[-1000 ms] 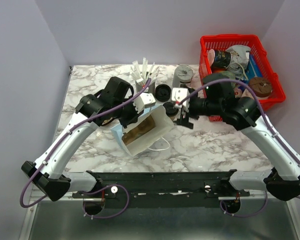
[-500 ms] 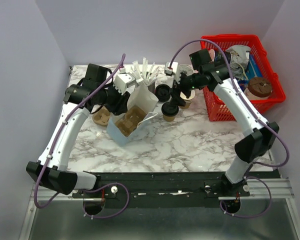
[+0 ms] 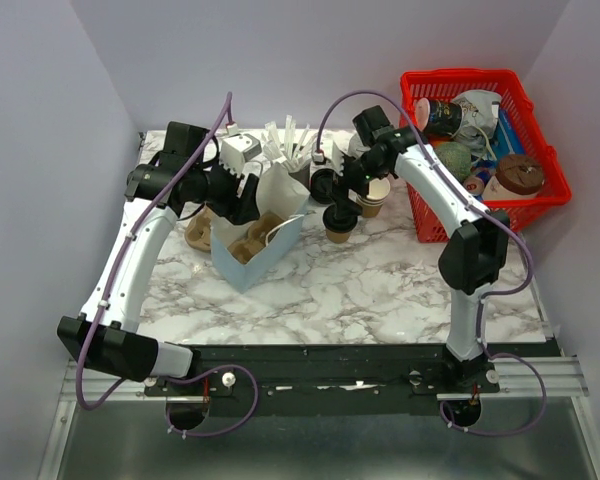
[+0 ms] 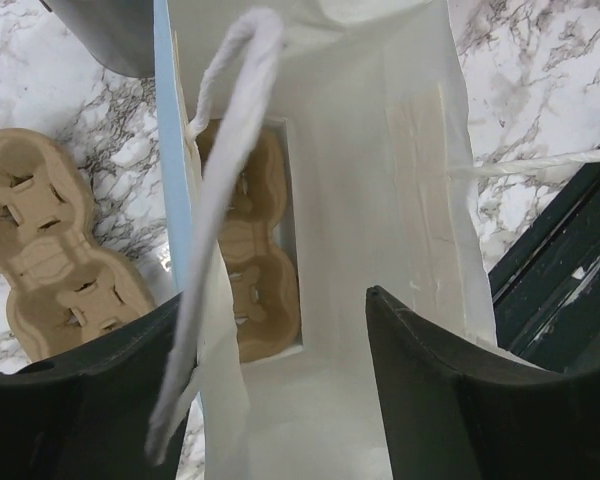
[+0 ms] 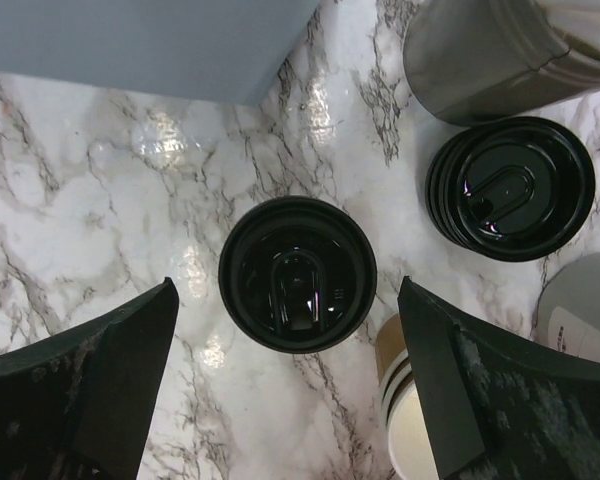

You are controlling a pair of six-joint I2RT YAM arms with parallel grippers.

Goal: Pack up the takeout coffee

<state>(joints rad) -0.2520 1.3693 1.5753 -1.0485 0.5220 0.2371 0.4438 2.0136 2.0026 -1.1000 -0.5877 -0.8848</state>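
The takeout coffee [image 3: 338,222], a tan cup with a black lid [image 5: 298,275], stands on the marble right of the bag. My right gripper [image 5: 287,288] hovers above it, open, with a finger on either side of the lid and not touching it. The light-blue paper bag [image 3: 265,248] stands open with a brown cup carrier [image 4: 245,250] on its floor. At the bag's rim, my left gripper [image 4: 273,300] is open. One side wall of the bag and the white rope handle [image 4: 225,150] lie loose between its fingers.
A second cup carrier [image 3: 200,232] lies left of the bag. A stack of black lids [image 5: 510,188], a stack of lidless cups [image 5: 410,400] and a steel container [image 5: 500,50] crowd close behind the coffee. A red basket [image 3: 435,228] of items sits far right.
My left gripper has opened and let go of the bag, which now stands further left and more upright. My right gripper has left the bag's mouth and come over the coffee.
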